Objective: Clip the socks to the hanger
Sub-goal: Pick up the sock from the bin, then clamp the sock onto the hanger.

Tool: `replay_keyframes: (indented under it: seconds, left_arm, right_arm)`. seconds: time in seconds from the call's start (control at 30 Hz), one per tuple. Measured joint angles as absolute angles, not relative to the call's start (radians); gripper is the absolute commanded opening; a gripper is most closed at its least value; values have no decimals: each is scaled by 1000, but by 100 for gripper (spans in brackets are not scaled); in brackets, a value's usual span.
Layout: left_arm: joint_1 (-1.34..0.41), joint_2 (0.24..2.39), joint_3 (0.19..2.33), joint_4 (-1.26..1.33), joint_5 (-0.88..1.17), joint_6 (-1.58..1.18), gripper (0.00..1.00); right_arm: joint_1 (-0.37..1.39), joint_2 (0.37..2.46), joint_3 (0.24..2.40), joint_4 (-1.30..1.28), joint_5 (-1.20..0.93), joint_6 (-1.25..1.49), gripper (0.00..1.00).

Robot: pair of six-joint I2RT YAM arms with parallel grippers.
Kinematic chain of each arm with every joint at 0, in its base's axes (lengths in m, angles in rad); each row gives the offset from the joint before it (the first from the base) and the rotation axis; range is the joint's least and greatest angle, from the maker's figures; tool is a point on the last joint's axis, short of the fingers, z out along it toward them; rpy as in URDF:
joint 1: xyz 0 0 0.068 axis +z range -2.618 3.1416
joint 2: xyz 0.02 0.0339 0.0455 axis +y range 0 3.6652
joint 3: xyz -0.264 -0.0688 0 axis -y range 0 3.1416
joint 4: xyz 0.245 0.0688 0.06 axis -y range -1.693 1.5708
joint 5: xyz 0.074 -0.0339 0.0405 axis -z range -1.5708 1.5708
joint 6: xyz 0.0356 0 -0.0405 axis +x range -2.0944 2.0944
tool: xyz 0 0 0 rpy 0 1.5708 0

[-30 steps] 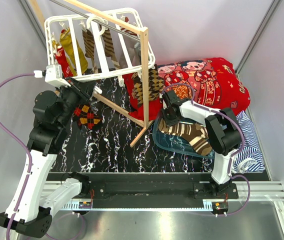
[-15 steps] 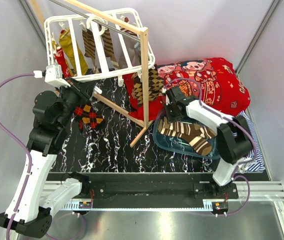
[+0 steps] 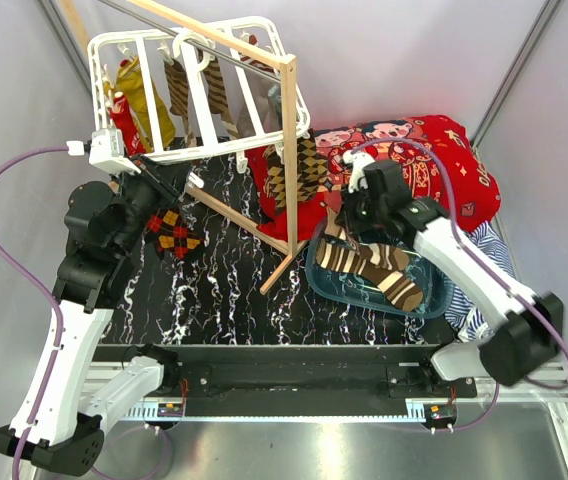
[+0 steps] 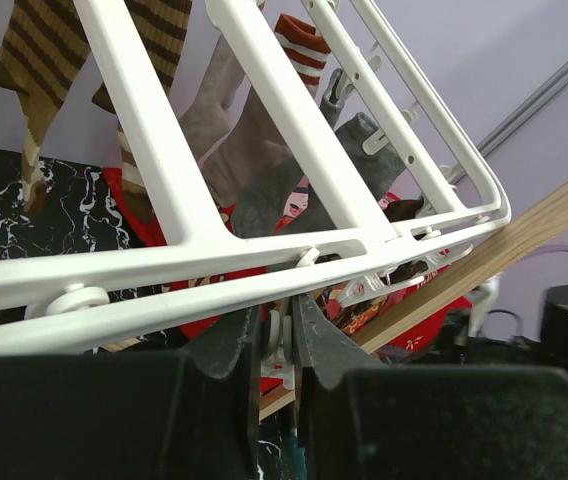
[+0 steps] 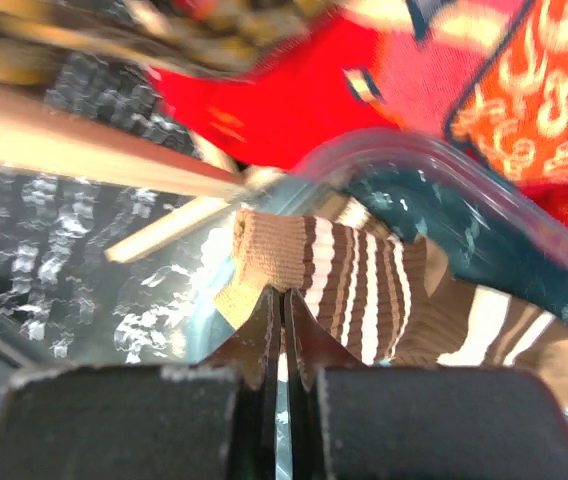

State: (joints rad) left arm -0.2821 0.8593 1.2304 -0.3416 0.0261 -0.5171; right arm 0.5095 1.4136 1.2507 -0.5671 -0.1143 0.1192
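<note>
The white hanger is tilted at the back left, with mustard, brown striped and red socks clipped on it. My left gripper is shut on a white clip under the hanger's near bar. A red-black-yellow argyle sock hangs just below it. My right gripper is shut on the cuff of a brown-and-cream striped sock, which also shows in the right wrist view. The rest of that sock lies in a blue tray.
A bare-wood rack pole stands between the arms, with another pole slanting across the black marbled mat. A brown diamond-patterned sock hangs by the pole. A red cartoon blanket and a blue-white striped cloth lie at the right.
My right arm has swung out to the right and drawn the striped sock's cuff up and back from the tray. The left arm has stayed at the clip.
</note>
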Motion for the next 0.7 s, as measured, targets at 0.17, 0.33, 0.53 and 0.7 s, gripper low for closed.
replay_keyframes:
  seconds: [0.17, 0.33, 0.53, 0.7]
  left_arm:
    - [-282, 859, 1230, -342, 28, -517, 12]
    - [-282, 859, 1230, -342, 31, -523, 12]
    - [-282, 859, 1230, -341, 36, -525, 12]
    - [-280, 859, 1230, -340, 46, -533, 12]
  right_arm:
    - [516, 1215, 1224, -444, -242, 118, 0]
    - [593, 1145, 1224, -290, -361, 122, 0]
    - [725, 1209, 1224, -114, -419, 161, 0]
    - [778, 1314, 1256, 72, -432, 213, 0]
